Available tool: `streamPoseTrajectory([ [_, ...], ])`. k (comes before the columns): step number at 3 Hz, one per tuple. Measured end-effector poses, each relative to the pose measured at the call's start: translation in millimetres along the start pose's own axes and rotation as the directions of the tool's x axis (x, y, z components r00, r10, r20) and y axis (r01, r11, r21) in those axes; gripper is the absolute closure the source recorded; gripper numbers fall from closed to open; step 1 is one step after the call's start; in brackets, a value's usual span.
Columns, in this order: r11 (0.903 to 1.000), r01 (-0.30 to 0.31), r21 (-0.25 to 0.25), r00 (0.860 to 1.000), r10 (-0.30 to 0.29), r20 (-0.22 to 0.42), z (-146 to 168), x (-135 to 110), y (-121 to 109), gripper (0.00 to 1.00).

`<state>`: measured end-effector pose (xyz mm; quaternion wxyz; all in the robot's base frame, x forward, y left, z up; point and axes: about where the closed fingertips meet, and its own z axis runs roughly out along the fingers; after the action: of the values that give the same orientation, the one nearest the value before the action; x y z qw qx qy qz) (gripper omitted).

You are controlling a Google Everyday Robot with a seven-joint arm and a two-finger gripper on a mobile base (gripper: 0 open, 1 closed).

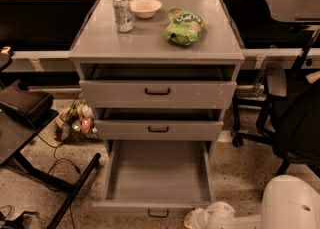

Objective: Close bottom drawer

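The grey cabinet (155, 43) has three drawers. The bottom drawer (157, 173) is pulled far out, and its plain grey tray is empty. Its short front panel carries a small black loop handle (158, 213) near the bottom edge of the view. My gripper (196, 220) is at the end of my white arm (290, 204). It sits low, in front of the drawer's right end and close to the panel. The middle drawer (158, 129) and the top drawer (157, 93) each stand slightly open.
A can (122, 14), a bowl (145, 7) and a green chip bag (184, 25) sit on the cabinet top. A black office chair (295, 123) stands to the right. A black stand (25, 108) and its leg are to the left, with clutter (75, 123) on the floor beside the cabinet.
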<state>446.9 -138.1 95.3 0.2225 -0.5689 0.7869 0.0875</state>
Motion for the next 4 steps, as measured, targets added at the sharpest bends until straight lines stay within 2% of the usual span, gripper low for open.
streamPoseTrajectory([
  [2, 0.9976, -0.013, 0.068, 0.998, 0.009, 0.056, -12, -8, -23, 1.00],
  [4, 0.9912, -0.024, 0.130, 0.994, 0.009, 0.113, -28, -19, -47, 1.00],
])
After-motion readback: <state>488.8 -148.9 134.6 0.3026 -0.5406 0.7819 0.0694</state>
